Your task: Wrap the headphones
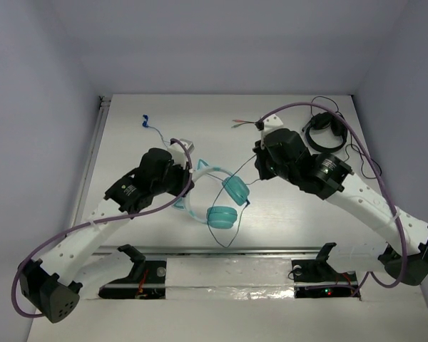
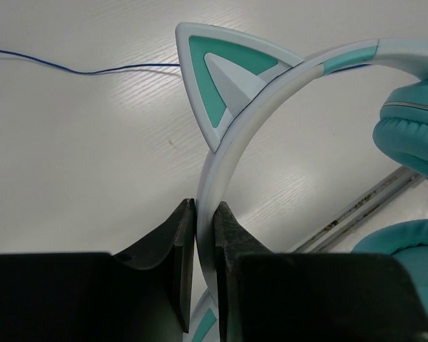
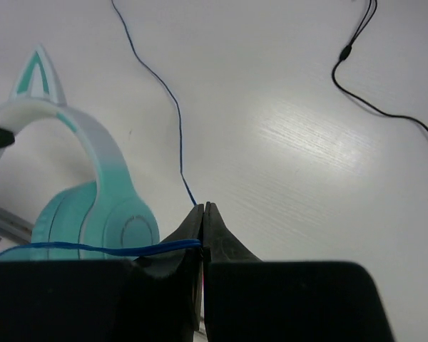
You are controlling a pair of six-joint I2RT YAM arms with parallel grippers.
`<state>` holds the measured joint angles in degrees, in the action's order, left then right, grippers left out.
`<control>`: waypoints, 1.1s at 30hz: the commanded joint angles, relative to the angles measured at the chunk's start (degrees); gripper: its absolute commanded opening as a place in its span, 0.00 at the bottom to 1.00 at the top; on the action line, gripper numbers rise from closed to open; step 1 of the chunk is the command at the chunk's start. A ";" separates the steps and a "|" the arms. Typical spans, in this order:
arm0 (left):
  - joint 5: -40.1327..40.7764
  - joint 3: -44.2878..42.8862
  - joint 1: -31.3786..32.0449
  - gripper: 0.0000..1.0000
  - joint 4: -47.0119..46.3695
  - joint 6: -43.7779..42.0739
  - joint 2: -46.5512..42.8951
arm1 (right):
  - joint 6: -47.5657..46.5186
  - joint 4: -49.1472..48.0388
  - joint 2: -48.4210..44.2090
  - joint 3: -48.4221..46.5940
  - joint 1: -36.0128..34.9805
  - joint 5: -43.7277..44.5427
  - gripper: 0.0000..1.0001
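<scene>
The teal headphones (image 1: 225, 203) with a white cat-ear headband (image 2: 235, 121) hang in the air over the table's middle. My left gripper (image 2: 205, 214) is shut on the headband just below one cat ear (image 2: 221, 71). My right gripper (image 3: 203, 212) is shut on the thin blue cable (image 3: 93, 249), which runs left from the jaws past the teal ear cup (image 3: 103, 221) and also away across the table (image 3: 172, 114). The cable's blue plug (image 1: 145, 119) lies at the far left of the table in the top view.
Small black headphones (image 1: 324, 132) with a black cable (image 3: 371, 103) lie at the back right. A loose cable with red-tipped ends (image 1: 240, 123) lies at the back middle. A metal rail (image 1: 228, 249) runs along the near edge of the table.
</scene>
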<state>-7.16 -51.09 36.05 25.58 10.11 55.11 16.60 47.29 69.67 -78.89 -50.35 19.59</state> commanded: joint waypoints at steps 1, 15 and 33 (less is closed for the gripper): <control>-8.46 -1.73 0.25 0.00 -4.66 0.18 -3.34 | -1.39 -7.99 -0.15 -0.21 0.51 0.98 0.00; -7.61 -7.53 0.25 0.00 -7.56 3.77 -5.98 | 4.49 -33.47 -6.20 21.63 5.60 -9.39 0.00; -5.15 -14.30 0.25 0.00 -18.11 13.35 -5.01 | 14.69 -77.86 -3.49 43.99 5.61 -27.50 0.00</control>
<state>-11.57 -61.89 36.05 16.05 18.85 51.22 29.61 -17.69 65.32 -36.29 -44.91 -4.67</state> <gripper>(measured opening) 0.088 0.026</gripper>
